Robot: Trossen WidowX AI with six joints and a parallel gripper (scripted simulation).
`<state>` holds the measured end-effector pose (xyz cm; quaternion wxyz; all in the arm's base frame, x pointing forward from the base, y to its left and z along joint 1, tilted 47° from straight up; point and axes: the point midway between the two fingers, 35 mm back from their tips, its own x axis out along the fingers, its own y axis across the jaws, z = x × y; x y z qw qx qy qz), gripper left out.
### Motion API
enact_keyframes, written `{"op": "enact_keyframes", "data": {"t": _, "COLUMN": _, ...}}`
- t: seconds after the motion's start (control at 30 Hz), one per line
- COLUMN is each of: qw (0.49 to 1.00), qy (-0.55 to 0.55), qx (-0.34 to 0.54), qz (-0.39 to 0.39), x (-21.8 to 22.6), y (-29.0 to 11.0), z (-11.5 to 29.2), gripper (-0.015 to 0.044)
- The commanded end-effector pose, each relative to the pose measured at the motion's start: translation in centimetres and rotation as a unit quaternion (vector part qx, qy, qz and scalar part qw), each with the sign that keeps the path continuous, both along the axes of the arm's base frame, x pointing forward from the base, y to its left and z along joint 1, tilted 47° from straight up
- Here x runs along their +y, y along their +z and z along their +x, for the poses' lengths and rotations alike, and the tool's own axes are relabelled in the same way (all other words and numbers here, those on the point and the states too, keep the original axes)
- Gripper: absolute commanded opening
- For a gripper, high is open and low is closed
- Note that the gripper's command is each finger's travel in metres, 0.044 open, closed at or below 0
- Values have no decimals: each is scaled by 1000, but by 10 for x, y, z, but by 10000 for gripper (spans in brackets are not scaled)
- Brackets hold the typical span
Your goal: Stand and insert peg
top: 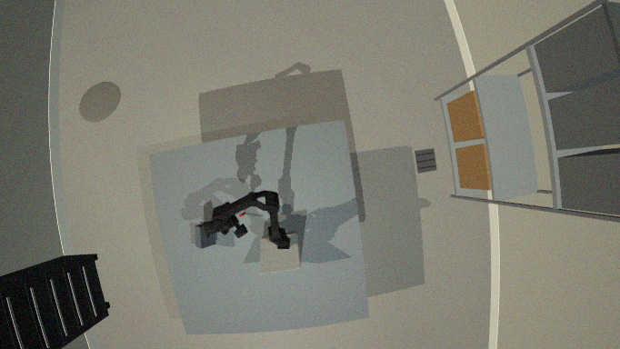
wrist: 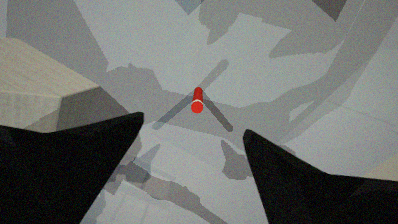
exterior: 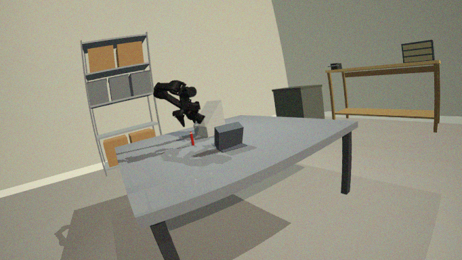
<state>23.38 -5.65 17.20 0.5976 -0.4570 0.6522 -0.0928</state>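
Note:
The red peg (top: 242, 214) (exterior: 192, 139) (wrist: 197, 97) stands upright on the table (top: 273, 300) (exterior: 291, 135), with its white band near the top end. The gripper (exterior: 192, 122) (wrist: 194, 125) is open and empty, its fingers pointing down above the peg. In the wrist view the peg shows between the two fingers, a little beyond their tips, seen almost end-on. The dark sloped panel block (top: 205, 238) (exterior: 229, 137) stands on the table, partly under the arm in the top view. Its hole cannot be seen now.
A pale block (top: 280, 262) (exterior: 214, 113) (wrist: 30, 106) stands at the arm's base, on the left in the wrist view. The arm reaches from it over the table toward the panel block. Shadows of the arm fall around the peg. Shelves and cabinets stand away from the table.

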Motion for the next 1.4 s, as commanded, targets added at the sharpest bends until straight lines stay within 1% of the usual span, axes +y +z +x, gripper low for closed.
{"op": "enact_keyframes", "data": {"t": 0.0, "qw": 1000, "qy": -1, "qx": 3, "qz": -7, "x": 0, "y": -1, "z": 1, "gripper": 440}}
{"op": "enact_keyframes", "data": {"t": 1.37, "qw": 1000, "qy": -3, "qx": 0, "qz": -6, "x": -48, "y": -47, "z": 11, "gripper": 440}}
